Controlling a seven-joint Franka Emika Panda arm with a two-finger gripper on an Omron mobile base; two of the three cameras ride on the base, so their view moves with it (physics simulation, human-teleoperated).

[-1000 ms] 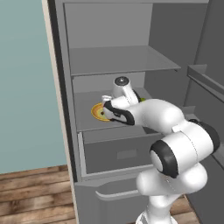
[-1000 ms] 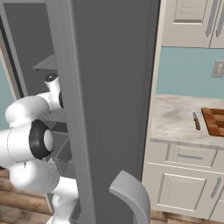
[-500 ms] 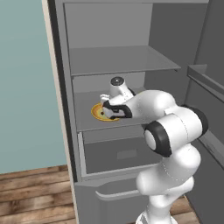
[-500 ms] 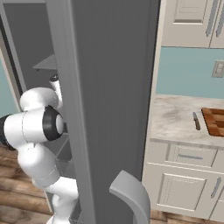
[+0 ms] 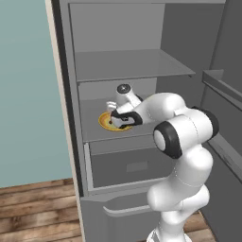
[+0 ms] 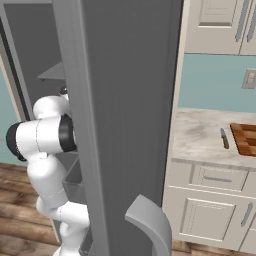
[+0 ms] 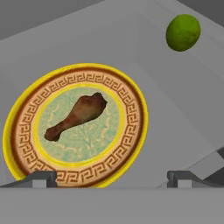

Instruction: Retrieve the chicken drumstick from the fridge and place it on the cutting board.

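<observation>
The chicken drumstick (image 7: 76, 116) is small and brown and lies on a yellow-rimmed patterned plate (image 7: 131, 94), plump end toward the upper right. My gripper (image 7: 111, 179) is open, its two dark fingertips (image 7: 41, 178) wide apart just short of the plate. In the left base view the gripper (image 5: 118, 124) hovers over the plate (image 5: 104, 122) on the middle shelf of the open grey fridge (image 5: 132, 64). The checkered cutting board (image 6: 245, 139) lies on the counter at the far right, beyond the thick fridge door (image 6: 125, 100).
A green lime (image 7: 183, 32) sits on the same shelf behind the plate. A pull-out drawer (image 5: 132, 165) lies below the shelf. A small knife (image 6: 224, 138) rests on the marble counter (image 6: 200, 140) beside the board. Cream cabinets stand above and below the counter.
My hand has pushed a little deeper and to the left over the plate, and the elbow has swung toward the fridge. The drumstick has not moved.
</observation>
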